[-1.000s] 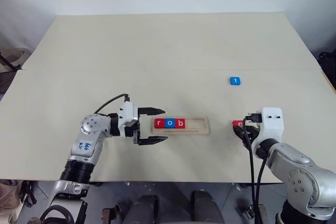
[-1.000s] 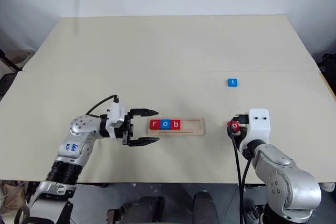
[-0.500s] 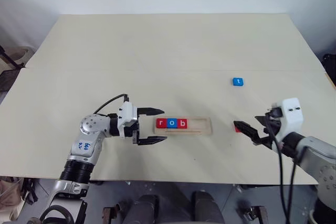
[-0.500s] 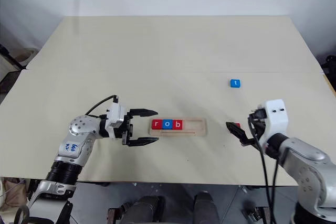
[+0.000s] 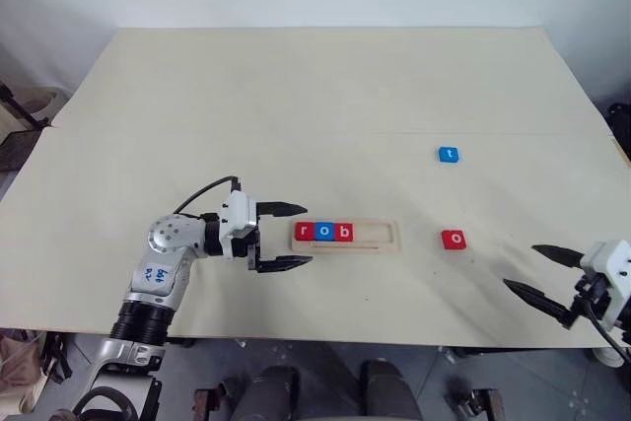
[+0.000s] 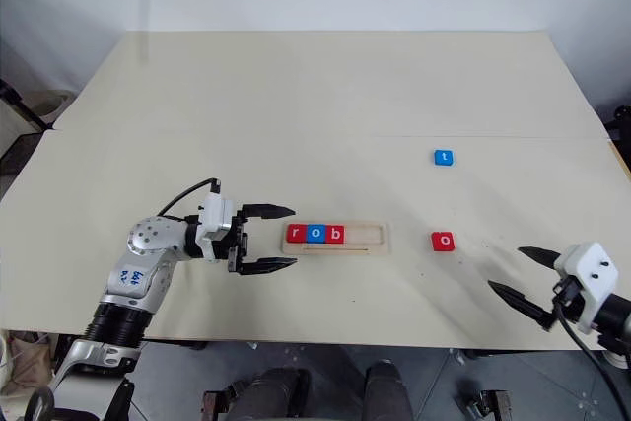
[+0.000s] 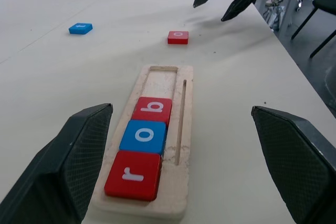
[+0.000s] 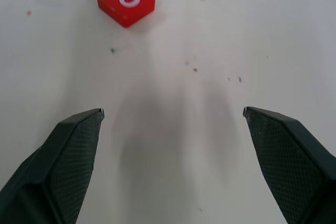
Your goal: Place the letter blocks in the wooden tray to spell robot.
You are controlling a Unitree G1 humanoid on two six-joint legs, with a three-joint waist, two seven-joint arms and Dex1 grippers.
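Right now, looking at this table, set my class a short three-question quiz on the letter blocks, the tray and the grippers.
1. True or false: the wooden tray holds three letter blocks.
2. Which loose block lies nearer the tray? A. the red o block B. the blue t block
3. Fill in: the right gripper, beside the table's right edge, is ____ and holds nothing; so is the left gripper.

Key: 1 true (r, o, b). 2 A. 3 open.
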